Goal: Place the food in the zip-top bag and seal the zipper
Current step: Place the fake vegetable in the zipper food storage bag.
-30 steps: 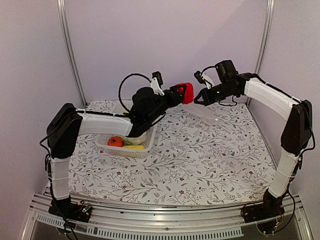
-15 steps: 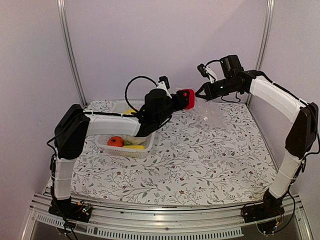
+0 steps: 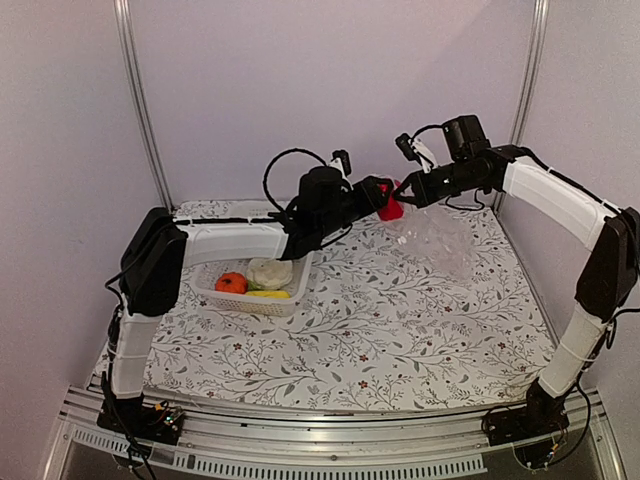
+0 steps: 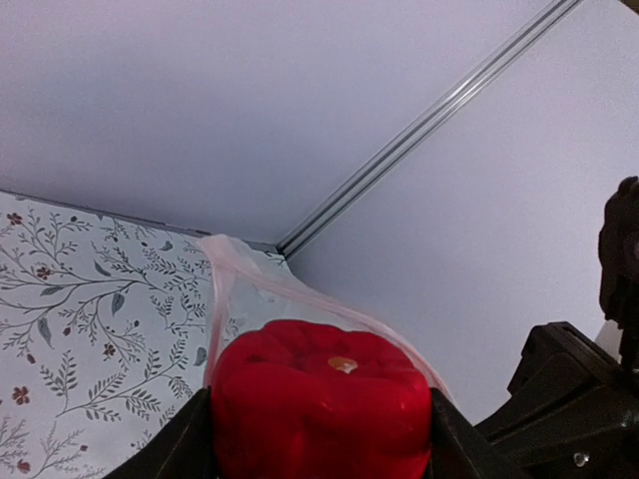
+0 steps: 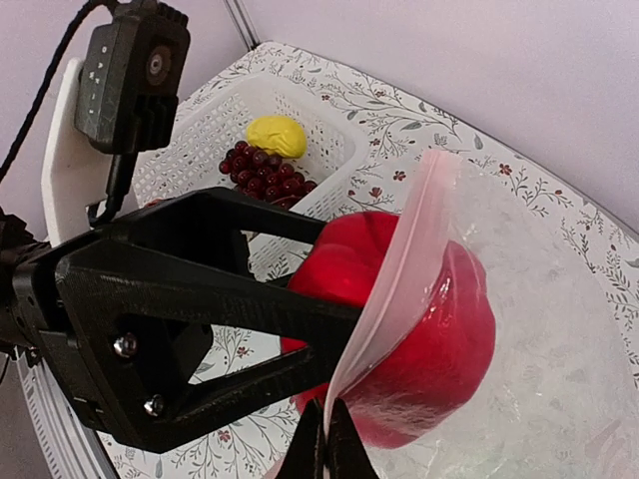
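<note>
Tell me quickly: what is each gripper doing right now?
Left gripper: closed on the red pepper.
Right gripper: shut, pinching the mouth edge of the zip-top bag.

The space is closed in by plain pale lilac walls (image 3: 330, 80), joined by aluminium posts (image 3: 138, 100). The table (image 3: 330, 385) is covered with a leaf-patterned cloth (image 3: 420, 320); a metal rail (image 3: 300, 422) is seen along its near edge.

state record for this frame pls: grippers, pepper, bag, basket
left gripper: holding red pepper at the zip-top bag mouth
right gripper: shut on bag edge, holding mouth up
red pepper: partly past the bag edge, not released
zip-top bag: open, unsealed
basket: orange tomato, cauliflower, grapes, lemon inside
</note>
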`<action>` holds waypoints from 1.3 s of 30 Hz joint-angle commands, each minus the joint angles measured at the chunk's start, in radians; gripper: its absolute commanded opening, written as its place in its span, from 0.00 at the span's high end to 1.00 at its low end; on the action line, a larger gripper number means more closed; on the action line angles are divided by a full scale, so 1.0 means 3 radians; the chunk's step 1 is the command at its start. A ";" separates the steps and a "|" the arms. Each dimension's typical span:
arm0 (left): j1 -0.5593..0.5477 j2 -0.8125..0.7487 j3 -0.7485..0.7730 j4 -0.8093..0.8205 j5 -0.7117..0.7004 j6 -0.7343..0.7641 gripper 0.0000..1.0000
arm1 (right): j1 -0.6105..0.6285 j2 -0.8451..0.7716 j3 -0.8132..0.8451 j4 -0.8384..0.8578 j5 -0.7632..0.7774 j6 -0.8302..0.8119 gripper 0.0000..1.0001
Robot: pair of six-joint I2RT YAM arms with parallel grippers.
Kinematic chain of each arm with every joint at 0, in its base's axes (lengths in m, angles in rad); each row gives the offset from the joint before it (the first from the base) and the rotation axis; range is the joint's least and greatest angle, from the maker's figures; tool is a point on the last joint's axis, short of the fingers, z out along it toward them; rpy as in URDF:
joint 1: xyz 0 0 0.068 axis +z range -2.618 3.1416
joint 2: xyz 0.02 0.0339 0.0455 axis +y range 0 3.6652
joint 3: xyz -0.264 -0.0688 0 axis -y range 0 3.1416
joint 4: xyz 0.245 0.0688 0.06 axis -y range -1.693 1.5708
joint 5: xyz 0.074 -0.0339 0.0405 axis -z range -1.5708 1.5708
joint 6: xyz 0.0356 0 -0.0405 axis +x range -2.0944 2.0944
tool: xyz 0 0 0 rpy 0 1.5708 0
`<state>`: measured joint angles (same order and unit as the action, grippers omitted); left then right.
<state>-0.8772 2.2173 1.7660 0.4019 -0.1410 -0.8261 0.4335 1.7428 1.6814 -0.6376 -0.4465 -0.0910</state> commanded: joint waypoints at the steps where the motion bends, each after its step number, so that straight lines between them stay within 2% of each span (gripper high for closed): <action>1: 0.0025 -0.0161 -0.0156 0.0592 0.0609 -0.0289 0.97 | 0.0028 -0.0164 -0.0172 0.0103 0.0172 -0.0116 1.00; 3: 0.0025 -0.0114 -0.0067 0.0647 0.0767 -0.0375 1.00 | 0.0028 -0.0183 -0.0202 0.0115 0.0072 -0.0138 1.00; 7: 0.0011 0.0084 0.0197 0.0394 0.0816 -0.0485 1.00 | 0.0032 -0.0207 -0.0190 0.0142 -0.0139 -0.0152 1.00; 14: -0.0007 0.0180 0.0254 -0.0516 0.0324 -0.0571 1.00 | 0.0007 -0.0425 -0.0189 0.0247 -0.0257 -0.0179 1.00; 18: 0.0004 0.0179 0.0246 -0.0681 0.0301 -0.0589 0.98 | -0.0077 -0.0510 -0.0195 0.0317 -0.0427 -0.0149 1.00; 20: 0.0000 0.0146 0.0285 -0.0665 0.0349 -0.0440 0.83 | -0.0093 -0.0498 -0.0212 0.0321 -0.0426 -0.0146 1.00; 23: -0.0026 0.0017 0.0319 -0.0632 0.0344 -0.0145 0.55 | -0.0144 -0.0457 -0.0283 0.0363 -0.0441 -0.0128 1.00; 27: -0.0074 -0.0290 0.0104 -0.0473 0.0111 0.0219 0.23 | -0.0258 -0.0404 -0.0353 0.0427 -0.0584 -0.0065 1.00; 30: -0.0083 -0.0491 -0.0040 -0.0419 0.0051 0.0460 0.13 | -0.0346 -0.0365 -0.0349 0.0459 -0.0745 -0.0011 1.00; 39: -0.0076 -0.0948 -0.0399 -0.0419 -0.0092 0.0802 0.00 | -0.0503 -0.0205 -0.0229 0.0479 -0.1209 0.0182 1.00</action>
<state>-0.8921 1.9831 1.6894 0.2760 -0.1276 -0.6674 0.2928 1.6482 1.5837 -0.5121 -0.7223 -0.0689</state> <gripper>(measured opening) 0.982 0.005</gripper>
